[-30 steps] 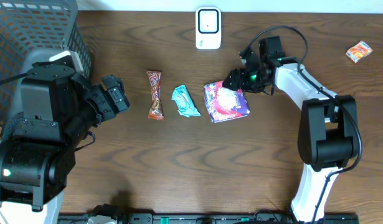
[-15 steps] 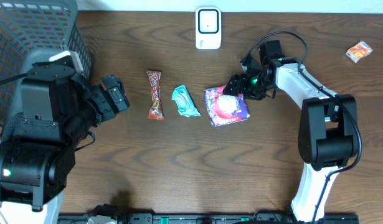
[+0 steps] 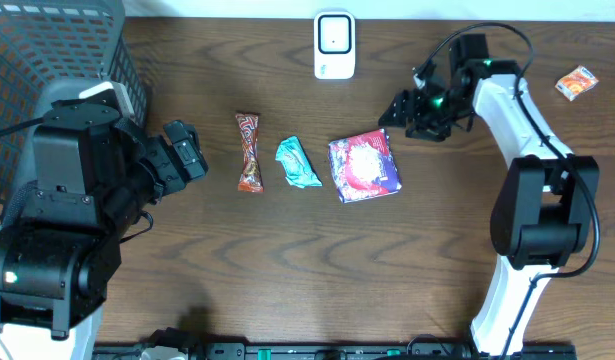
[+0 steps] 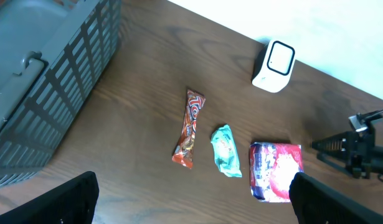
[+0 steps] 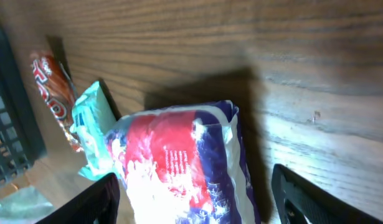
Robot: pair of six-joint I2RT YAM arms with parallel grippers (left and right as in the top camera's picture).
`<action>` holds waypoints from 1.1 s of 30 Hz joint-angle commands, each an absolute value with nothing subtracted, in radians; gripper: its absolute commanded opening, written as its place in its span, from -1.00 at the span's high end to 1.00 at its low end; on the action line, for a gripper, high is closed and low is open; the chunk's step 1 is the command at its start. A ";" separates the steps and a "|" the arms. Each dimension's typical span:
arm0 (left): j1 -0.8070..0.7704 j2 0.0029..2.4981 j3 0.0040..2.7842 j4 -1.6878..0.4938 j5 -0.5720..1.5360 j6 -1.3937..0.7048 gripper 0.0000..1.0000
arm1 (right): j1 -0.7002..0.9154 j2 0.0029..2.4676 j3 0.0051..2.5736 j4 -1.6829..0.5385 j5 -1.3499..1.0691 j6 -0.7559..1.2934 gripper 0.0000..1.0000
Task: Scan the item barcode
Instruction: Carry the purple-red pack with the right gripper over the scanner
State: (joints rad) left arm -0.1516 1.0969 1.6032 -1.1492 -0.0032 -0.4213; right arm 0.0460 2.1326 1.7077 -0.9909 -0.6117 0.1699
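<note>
A purple and red packet [image 3: 364, 167] lies flat on the wooden table, below the white barcode scanner [image 3: 334, 45] at the back edge. My right gripper [image 3: 398, 112] hovers just off the packet's upper right corner, open and holding nothing. In the right wrist view the packet [image 5: 179, 168] shows beneath the right gripper [image 5: 200, 200], between its spread fingers [image 5: 306, 198]. My left gripper [image 3: 184, 152] stays open at the left, far from the items. Through the left gripper [image 4: 203, 202] I see the packet [image 4: 276, 171] and the scanner [image 4: 274, 65].
A teal packet [image 3: 298, 162] and a red-brown candy bar [image 3: 248, 152] lie to the left of the purple packet. A grey basket [image 3: 47, 50] fills the back left corner. A small orange packet [image 3: 577, 83] sits at the far right.
My right gripper has opened wider and pulled back up and to the right, off the purple packet's edge. The packet now lies flat on its own. The left arm has not moved.
</note>
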 commanded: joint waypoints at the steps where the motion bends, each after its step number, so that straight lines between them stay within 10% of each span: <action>1: -0.150 1.097 1.605 -1.151 -0.009 -0.413 -0.96 | 0.056 2.132 1.698 -1.012 -0.632 0.107 -0.43; 13: -0.150 1.097 1.605 -1.151 -0.009 -0.413 -0.96 | 0.089 2.132 1.424 -0.733 -0.659 0.127 -0.29; 19: -0.150 1.097 1.605 -1.151 -0.009 -0.413 -0.96 | 0.103 2.132 1.411 -0.645 -0.679 0.252 0.96; 33: -0.150 1.097 1.605 -1.151 -0.009 -0.412 -0.96 | 0.094 2.132 1.671 -0.294 -0.734 0.654 0.98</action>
State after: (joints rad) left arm -0.1516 1.0969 1.6032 -1.1492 -0.0029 -0.4213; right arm 0.0929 2.1368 1.6108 -0.3683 -0.7177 0.4843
